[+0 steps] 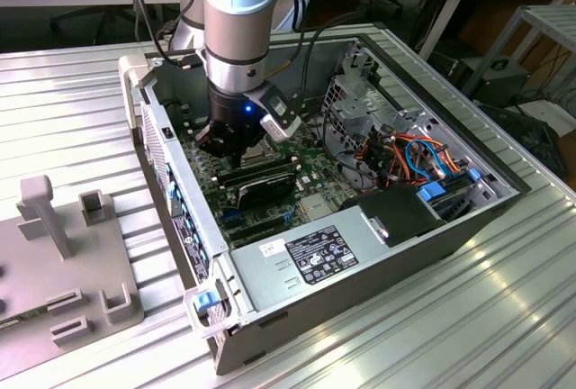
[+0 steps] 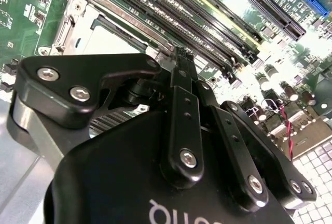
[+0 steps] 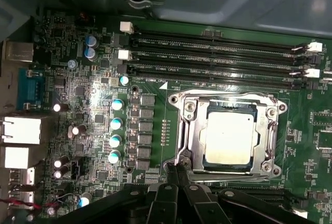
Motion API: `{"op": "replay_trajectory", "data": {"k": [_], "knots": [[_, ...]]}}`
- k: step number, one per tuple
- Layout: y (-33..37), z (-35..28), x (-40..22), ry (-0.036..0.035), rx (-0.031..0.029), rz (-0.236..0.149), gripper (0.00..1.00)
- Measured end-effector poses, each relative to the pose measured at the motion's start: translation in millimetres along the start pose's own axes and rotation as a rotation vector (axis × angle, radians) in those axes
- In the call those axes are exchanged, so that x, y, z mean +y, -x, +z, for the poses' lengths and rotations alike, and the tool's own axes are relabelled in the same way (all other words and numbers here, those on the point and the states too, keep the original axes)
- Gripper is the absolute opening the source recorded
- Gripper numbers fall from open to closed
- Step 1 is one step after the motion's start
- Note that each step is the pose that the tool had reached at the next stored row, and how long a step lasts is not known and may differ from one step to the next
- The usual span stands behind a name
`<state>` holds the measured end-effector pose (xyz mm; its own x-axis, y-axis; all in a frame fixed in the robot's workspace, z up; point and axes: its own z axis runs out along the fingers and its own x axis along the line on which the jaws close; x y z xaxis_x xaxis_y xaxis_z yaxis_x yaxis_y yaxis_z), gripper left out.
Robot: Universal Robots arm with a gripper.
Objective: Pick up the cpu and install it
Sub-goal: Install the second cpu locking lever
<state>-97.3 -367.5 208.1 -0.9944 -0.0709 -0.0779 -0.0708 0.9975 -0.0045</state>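
In the second wrist view the gripper's (image 2: 182, 58) black body hides most of the socket frame (image 2: 78, 22), and the arm blocks it in the exterior view. The fingers (image 3: 175, 171) are pinched together, empty, tips at the frame's edge. Just beyond, the cpu (image 3: 230, 137) lies seated flat inside the frame on the motherboard (image 3: 98, 125).

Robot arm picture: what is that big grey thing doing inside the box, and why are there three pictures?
That is a robot arm reaching into an open computer lying on a metal table. The exterior view comes from a camera nearby. Both wrist views come from cameras riding on the arm. Its black hand is pinched shut and holds nothing. Beside it, the cpu, a shiny square chip, sits inside its metal frame on the green board.
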Motion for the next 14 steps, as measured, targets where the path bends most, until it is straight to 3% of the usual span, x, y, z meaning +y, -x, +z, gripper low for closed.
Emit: {"op": "replay_trajectory", "data": {"k": [9, 14], "knots": [[-1.0, 7.2, 0.3, -0.0018, -0.0113, 0.000, 0.11], [-1.1, 8.0, 0.7, -0.0013, -0.0131, 0.000, 0.11]]}}
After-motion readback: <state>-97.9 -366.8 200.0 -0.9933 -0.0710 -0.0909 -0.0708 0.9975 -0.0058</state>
